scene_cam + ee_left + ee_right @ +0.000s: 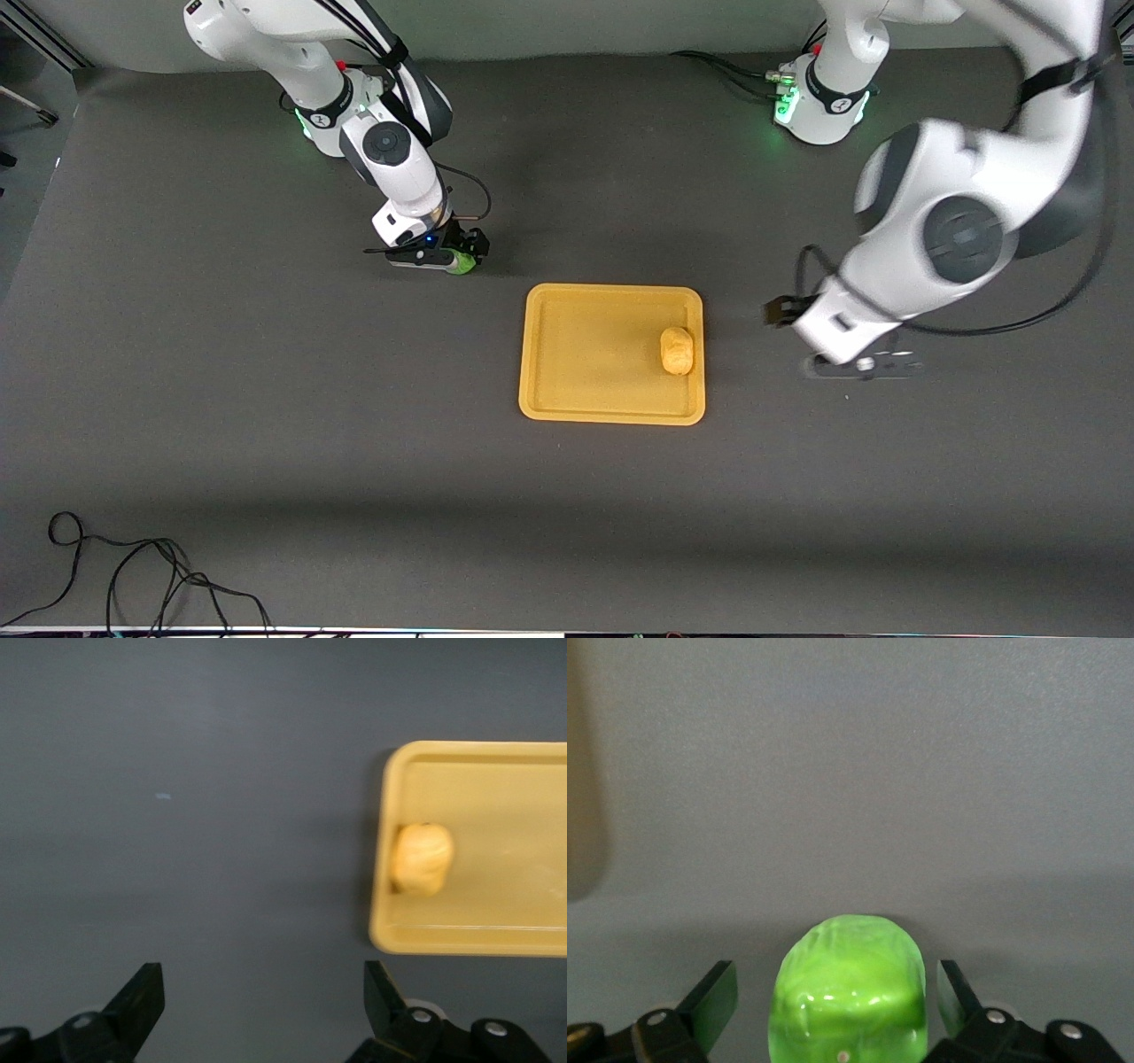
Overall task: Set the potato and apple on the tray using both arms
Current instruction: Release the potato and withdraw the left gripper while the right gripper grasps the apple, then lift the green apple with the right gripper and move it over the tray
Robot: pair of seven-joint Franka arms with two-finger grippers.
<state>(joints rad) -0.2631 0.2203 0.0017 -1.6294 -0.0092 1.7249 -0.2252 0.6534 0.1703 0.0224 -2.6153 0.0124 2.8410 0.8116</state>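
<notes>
The yellow-orange tray lies in the middle of the table. The potato lies on it by the rim toward the left arm's end; the left wrist view shows it there on the tray. The green apple sits on the table off the tray, farther from the front camera, toward the right arm's end. My right gripper is down around it, open, a finger on each side with gaps; the apple is between them. My left gripper is open and empty over the table beside the tray.
Loose black cables lie at the table's near edge toward the right arm's end. The dark mat covers the table. A blurred edge of the tray shows in the right wrist view.
</notes>
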